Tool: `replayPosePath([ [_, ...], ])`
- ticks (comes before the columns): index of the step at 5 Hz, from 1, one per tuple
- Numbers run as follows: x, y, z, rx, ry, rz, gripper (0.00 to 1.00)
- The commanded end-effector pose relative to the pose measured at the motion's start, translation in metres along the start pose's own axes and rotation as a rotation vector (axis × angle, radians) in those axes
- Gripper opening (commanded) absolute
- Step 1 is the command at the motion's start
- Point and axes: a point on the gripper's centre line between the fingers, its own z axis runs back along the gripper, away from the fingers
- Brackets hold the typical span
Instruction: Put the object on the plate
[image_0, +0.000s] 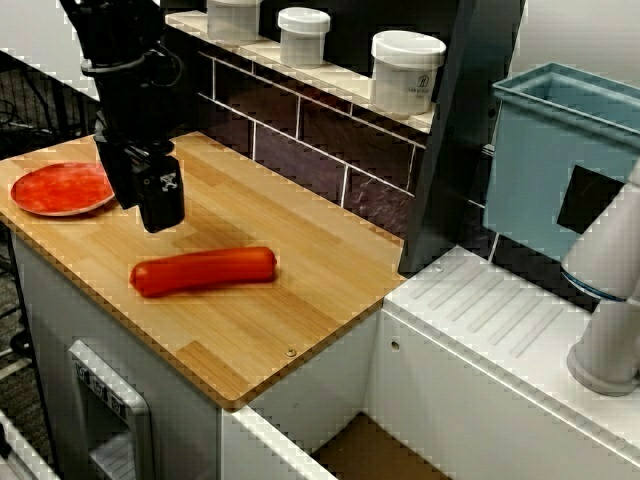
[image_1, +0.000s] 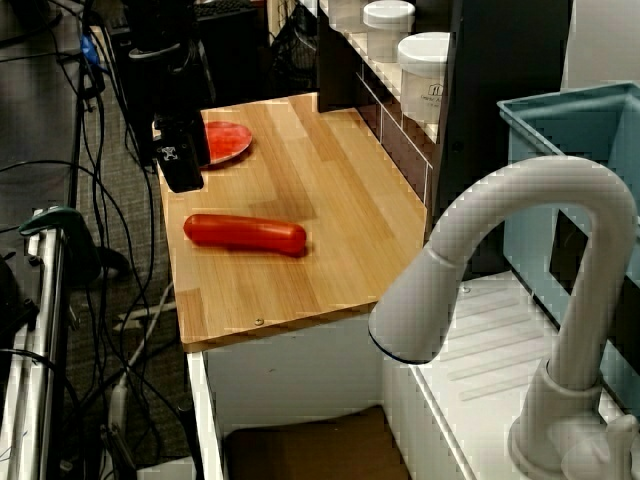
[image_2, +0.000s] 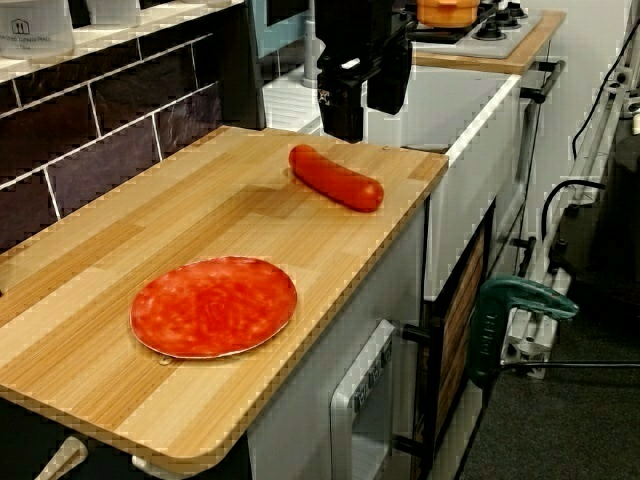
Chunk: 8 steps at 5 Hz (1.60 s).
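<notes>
The glossy red-orange sausage (image_0: 203, 270) lies flat on the wooden board (image_0: 300, 300), toward its front edge; it also shows in the side view (image_1: 245, 233) and the end view (image_2: 335, 177). The round red plate (image_0: 62, 187) sits at the board's far left end, empty (image_2: 214, 305) (image_1: 228, 140). My black gripper (image_0: 145, 200) hangs above the board between plate and sausage, just behind the sausage's left end. Its fingers (image_2: 340, 110) stand apart with nothing between them (image_2: 365, 105) (image_1: 180, 165).
White lidded jars (image_0: 407, 70) stand on a shelf above the dark tiled back wall. A blue bin (image_0: 560, 160), a white faucet (image_1: 520, 250) and a sink drainboard (image_0: 500, 310) lie to the right. A stove with an orange pot (image_2: 447, 10) is beyond the board.
</notes>
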Motion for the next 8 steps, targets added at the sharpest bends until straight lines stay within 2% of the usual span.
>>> replayPosePath([
  [1, 0.018, 0.001, -0.027, 0.108, -0.052, -0.008, 1.0],
  [2, 0.014, 0.006, -0.041, 0.145, -0.049, -0.031, 1.0],
  [5, 0.006, 0.013, -0.063, 0.169, -0.017, 0.004, 1.0],
  [6, 0.01, 0.014, -0.067, 0.17, -0.005, 0.026, 0.0],
  [7, 0.014, 0.017, -0.06, 0.162, -0.004, 0.048, 0.0],
  [8, 0.021, 0.024, -0.033, 0.147, -0.026, 0.075, 0.0],
])
